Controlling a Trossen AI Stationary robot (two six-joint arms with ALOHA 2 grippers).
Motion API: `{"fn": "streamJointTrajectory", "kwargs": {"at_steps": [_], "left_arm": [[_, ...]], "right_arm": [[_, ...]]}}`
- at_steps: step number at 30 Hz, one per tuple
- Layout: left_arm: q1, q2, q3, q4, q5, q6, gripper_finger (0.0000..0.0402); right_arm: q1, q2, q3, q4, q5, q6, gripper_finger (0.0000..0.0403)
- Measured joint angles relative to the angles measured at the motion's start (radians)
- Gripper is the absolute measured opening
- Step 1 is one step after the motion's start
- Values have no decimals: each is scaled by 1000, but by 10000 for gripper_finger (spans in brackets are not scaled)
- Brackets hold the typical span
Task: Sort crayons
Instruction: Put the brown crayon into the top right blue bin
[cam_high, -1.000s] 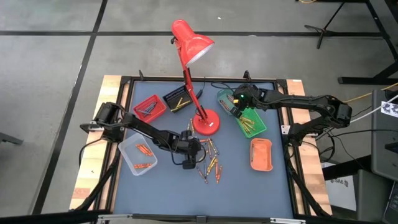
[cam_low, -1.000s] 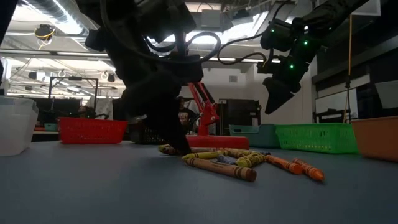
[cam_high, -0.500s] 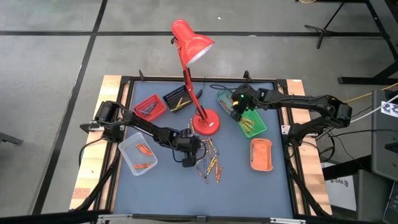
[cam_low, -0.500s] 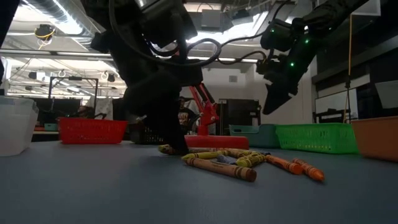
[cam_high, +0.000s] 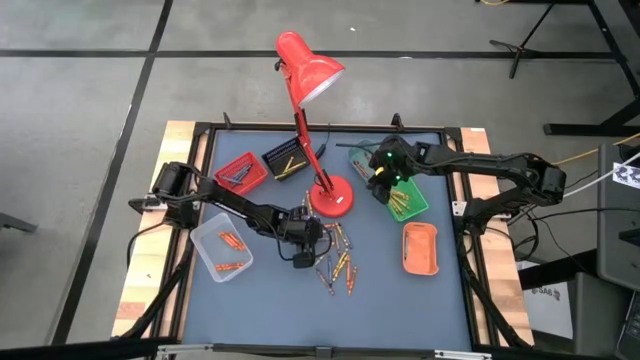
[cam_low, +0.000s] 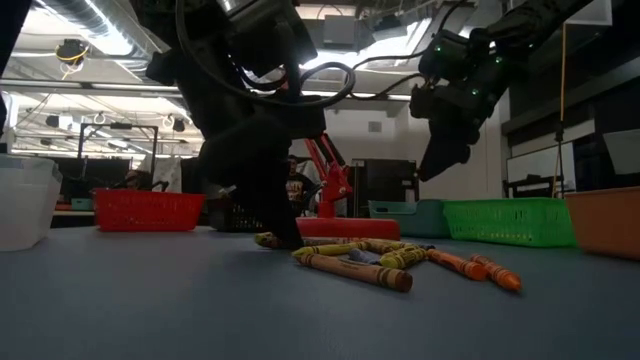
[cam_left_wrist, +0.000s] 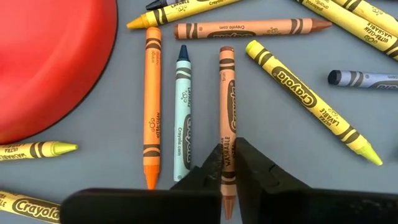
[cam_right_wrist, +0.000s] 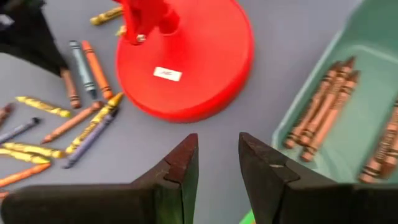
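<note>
Left gripper (cam_left_wrist: 228, 163) was down on the mat just in front of the red lamp base (cam_high: 331, 197), its fingers (cam_left_wrist: 262, 171) pinched shut on the lower end of a brown crayon (cam_left_wrist: 227, 109) that lay flat. Beside that crayon, toward the lamp base, lay a pale blue crayon (cam_left_wrist: 181, 112) and then an orange crayon (cam_left_wrist: 151, 106), all three roughly parallel and apart. A yellow crayon (cam_left_wrist: 308, 99) lay slanted on the far side from the lamp base. The loose pile of crayons (cam_high: 338, 258) was spread on the mat in front of the lamp base. Right gripper (cam_right_wrist: 214, 163) hung in the air to the right of the lamp base, jaws parted and empty, between the base and a teal tray (cam_right_wrist: 367, 74) holding more brown crayons (cam_right_wrist: 323, 109). A clear tray (cam_high: 222, 248) with a few orange crayons sat well left of the lamp base
</note>
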Motion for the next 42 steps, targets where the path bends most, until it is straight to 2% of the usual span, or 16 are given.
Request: {"fn": "streamJointTrajectory", "kwargs": {"at_steps": [4, 12, 25, 34, 42], "left_arm": [[0, 0, 0, 0, -1, 0, 3], [0, 0, 0, 25, 0, 0, 3], [2, 2, -2, 185, 8, 1, 3], [4, 2, -2, 349, 8, 1, 4], [9, 2, -2, 478, 8, 5, 4]], "right_arm": [[36, 0, 0, 12, -17, 0, 113], [194, 0, 0, 81, -9, -1, 113], [411, 0, 0, 187, -6, -4, 113], [479, 0, 0, 231, -4, -5, 113], [489, 0, 0, 232, 14, -5, 113]]}}
